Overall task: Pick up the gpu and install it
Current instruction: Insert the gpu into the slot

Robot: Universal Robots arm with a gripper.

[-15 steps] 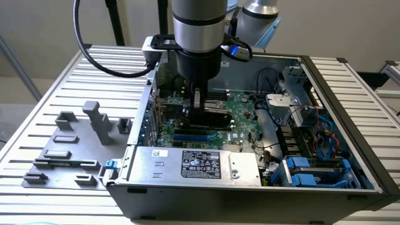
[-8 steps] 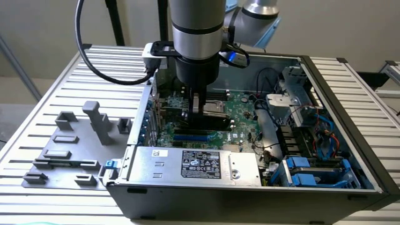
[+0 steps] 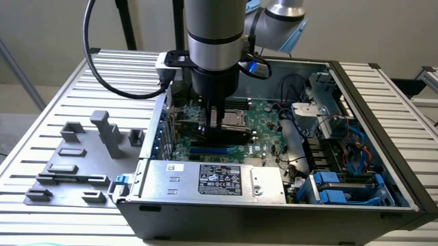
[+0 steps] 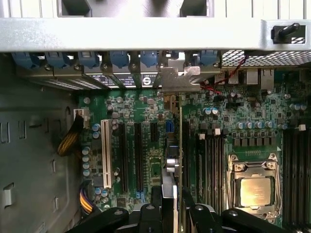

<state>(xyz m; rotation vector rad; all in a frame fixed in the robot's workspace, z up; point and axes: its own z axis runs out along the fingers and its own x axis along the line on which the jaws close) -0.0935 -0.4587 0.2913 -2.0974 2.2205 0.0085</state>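
A pale wall [image 3: 41, 25] stands behind a ribbed metal table [image 3: 55, 92], and on the table I have an open PC case [image 3: 274, 215] lying on its side. In the exterior view, a grey plate [image 3: 68, 164] with upright holders lies on the table at nine o'clock from the case. Inside the case, the silver labelled power box [image 3: 219, 179] sits at six o'clock, and blue drive brackets [image 3: 342, 192] are at four o'clock. A thick black cable [image 3: 102, 72] loops down from the arm [image 3: 213, 36] at ten o'clock.

The arm comes straight down into the case, and the gripper [image 3: 220, 123] hangs over the green board [image 3: 267, 118], at twelve o'clock from the power box. A dark block shows just beneath it, touching or just above the board.

On the wrist view I see the gripper [image 4: 170, 196] partly closed, with its black fingers [image 4: 154, 213] pressed on either face of the gpu [image 4: 173, 155]. The card stands on edge, upright, so I look down on its thin top. It runs along the board [image 4: 146, 107], parallel to the black expansion slots. Its silvery bracket [image 4: 180, 80] is at the far end, up against the rear wall, beside the row of blue clips [image 4: 119, 58]. The white slot [image 4: 106, 153] lies well to one side of the card and the CPU socket [image 4: 255, 189] to the other. I cannot tell whether the card's lower edge is in a slot or just above one.
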